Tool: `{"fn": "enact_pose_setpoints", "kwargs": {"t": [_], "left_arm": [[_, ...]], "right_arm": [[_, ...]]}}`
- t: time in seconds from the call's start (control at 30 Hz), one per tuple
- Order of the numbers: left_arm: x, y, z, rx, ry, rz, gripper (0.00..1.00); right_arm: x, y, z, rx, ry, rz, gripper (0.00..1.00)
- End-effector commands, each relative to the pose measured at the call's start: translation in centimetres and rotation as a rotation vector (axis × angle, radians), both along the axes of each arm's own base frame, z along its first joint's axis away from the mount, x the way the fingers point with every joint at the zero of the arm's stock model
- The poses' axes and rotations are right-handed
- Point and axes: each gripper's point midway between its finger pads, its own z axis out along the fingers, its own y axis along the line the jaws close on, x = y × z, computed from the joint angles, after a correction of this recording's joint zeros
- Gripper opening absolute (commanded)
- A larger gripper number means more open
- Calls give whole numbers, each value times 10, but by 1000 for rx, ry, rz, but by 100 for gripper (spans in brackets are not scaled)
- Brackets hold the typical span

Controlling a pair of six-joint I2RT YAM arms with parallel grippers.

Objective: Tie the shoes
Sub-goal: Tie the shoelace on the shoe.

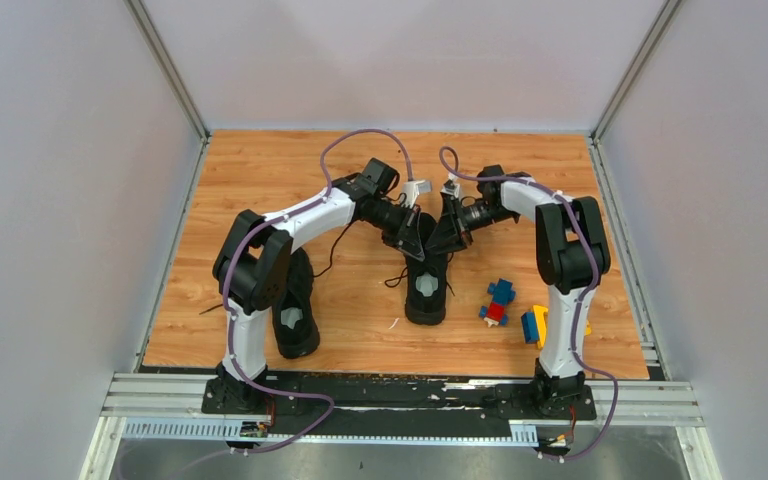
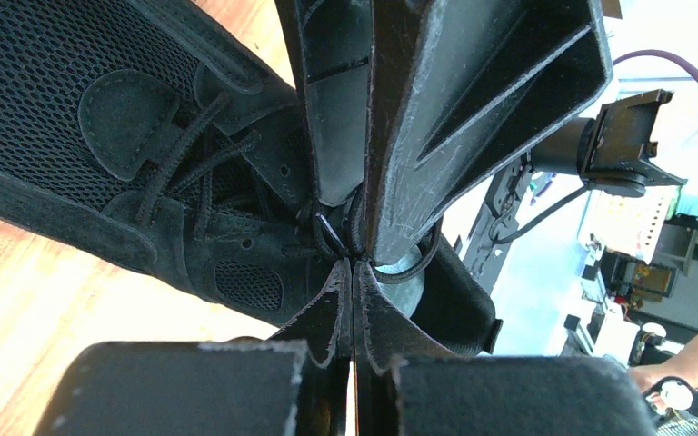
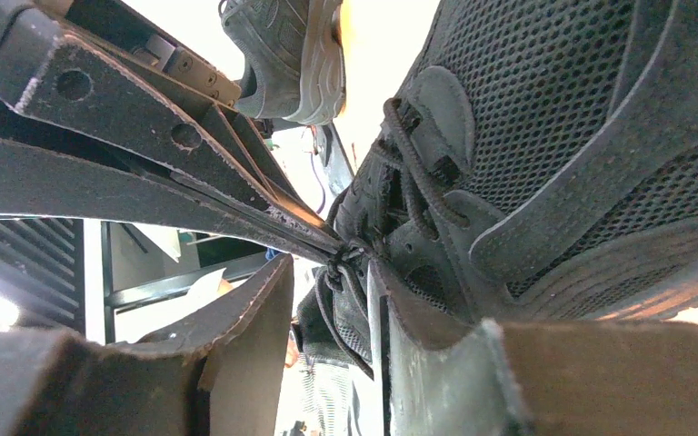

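Left gripper (image 2: 353,272) jaws pressed together at the laces (image 2: 179,168) of one shoe (image 2: 36,91); right gripper (image 3: 329,269) jaws partly apart, straddling them.

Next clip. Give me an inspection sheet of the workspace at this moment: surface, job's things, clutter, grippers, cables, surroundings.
Surface: wood-grain tabletop.
Job's things: centre shoe under both grippers, not yet tied; other shoe at near left.
Clutter: toy blocks at near right.
Grippers: left gripper shut on the centre shoe's lace; right gripper open, lace strands between its fingers.
Cables: purple cables loop over the far half of the tabletop.
Surroundings: grey walls on three sides; metal rails at the near edge.
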Motion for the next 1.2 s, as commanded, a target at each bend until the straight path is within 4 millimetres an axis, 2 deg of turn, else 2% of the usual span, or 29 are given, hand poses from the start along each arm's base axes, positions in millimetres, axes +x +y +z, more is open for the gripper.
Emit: {"fn": "enact_pose_setpoints", "kwargs": {"t": [0.0,0.2,0.3,0.63,0.77,1.17], "left_arm": [[-4,-3,5,-39,-32,-34,0],[-3,-2,5,-51,-38,-25,0],[2,-1,14,-78,-66,-9,0],[5,-2,24,-125,-100,-6,0],[6,-3,24,-132,-112,-6,0],[16,-4,23,-145,-165,11,0]], "right_arm": [[-1,13,2,49,17,29,36],[1,19,6,88,17,43,34],[2,18,6,77,-3,45,33],[4,16,-6,26,-19,45,36],[3,18,-2,58,-15,51,35],[-1,23,-13,56,37,60,39]]}}
